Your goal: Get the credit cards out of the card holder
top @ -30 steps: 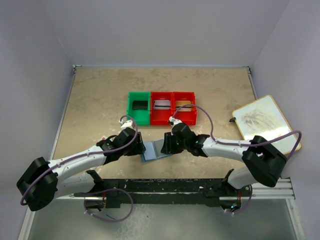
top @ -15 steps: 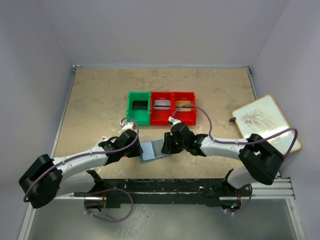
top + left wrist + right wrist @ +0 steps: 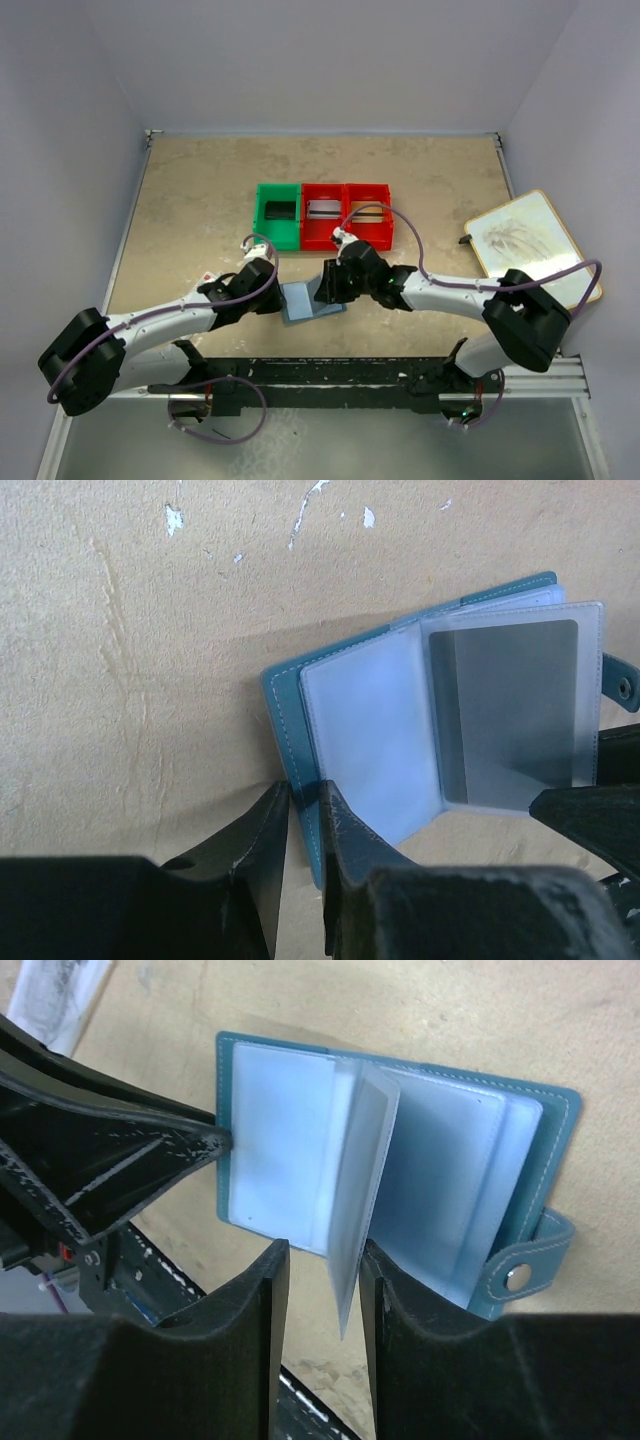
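Starting on the left, our left hand [image 3: 305,802] is almost shut and pinches the left edge of the blue card holder [image 3: 285,710]. The card holder lies open on the tabletop [image 3: 200,190], near us, between our two hands. One silver-grey card [image 3: 510,710] sits inside a clear pocket, so it is not out yet. Our right hand [image 3: 325,1260] is about a quarter open. A clear page [image 3: 355,1190] stands up between its fingers [image 3: 275,1290], but we do not think they squeeze it yet. Farther back stand a green bin [image 3: 277,240], a middle red bin [image 3: 322,240] and a right red bin [image 3: 368,240]. A grey thing [image 3: 323,209] lies in the middle one and a gold thing [image 3: 368,206] in the right one. We think those are cards taken out. So part of the job looks done, and at least one card is left.
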`<state>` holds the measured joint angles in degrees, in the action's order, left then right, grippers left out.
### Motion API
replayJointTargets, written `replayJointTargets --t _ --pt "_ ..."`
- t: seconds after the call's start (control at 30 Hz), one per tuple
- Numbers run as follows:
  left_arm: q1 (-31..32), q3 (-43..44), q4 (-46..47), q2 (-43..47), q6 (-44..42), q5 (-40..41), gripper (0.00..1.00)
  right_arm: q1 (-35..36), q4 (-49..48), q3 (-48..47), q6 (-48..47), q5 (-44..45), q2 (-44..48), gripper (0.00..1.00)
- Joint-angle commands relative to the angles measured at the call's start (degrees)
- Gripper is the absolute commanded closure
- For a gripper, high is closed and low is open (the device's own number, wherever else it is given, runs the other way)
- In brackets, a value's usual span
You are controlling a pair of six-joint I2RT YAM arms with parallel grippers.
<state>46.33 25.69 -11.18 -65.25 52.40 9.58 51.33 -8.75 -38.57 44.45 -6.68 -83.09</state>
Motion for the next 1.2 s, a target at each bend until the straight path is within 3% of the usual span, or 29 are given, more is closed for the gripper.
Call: replayJointTargets --t 0.0,0.23,0.4,0.7,0.9,1.17 --pt "0.37 0.06 2.61 0.32 -0.15 -0.09 0.85 0.25 -0.56 -2.99 -0.69 -1.47 1.78 0.62" --pt "0.43 -0.08 2.56 1.11 0.16 0.65 0.85 1.34 -7.97 -5.18 -1.99 -11.36 -1.62 0.56" --pt "0.43 -0.19 0.64 3.11 0.51 1.98 0.85 3.11 -9.30 -8.87 -2.40 -13.76 -7.77 0.55" --pt "0.43 -0.39 -4.90 8.35 1.87 5.69 0.73 3.42 -3.31 -9.50 -2.43 -8.02 -5.71 0.54" --pt "0.43 0.98 -3.30 9.01 1.25 3.29 0.70 2.91 0.76 -7.66 -0.33 0.33 -1.94 0.55" --pt "1.00 2.85 3.14 7.09 0.42 -1.47 0.67 0.56 -5.69 -2.39 2.74 -3.45 -1.74 0.57"
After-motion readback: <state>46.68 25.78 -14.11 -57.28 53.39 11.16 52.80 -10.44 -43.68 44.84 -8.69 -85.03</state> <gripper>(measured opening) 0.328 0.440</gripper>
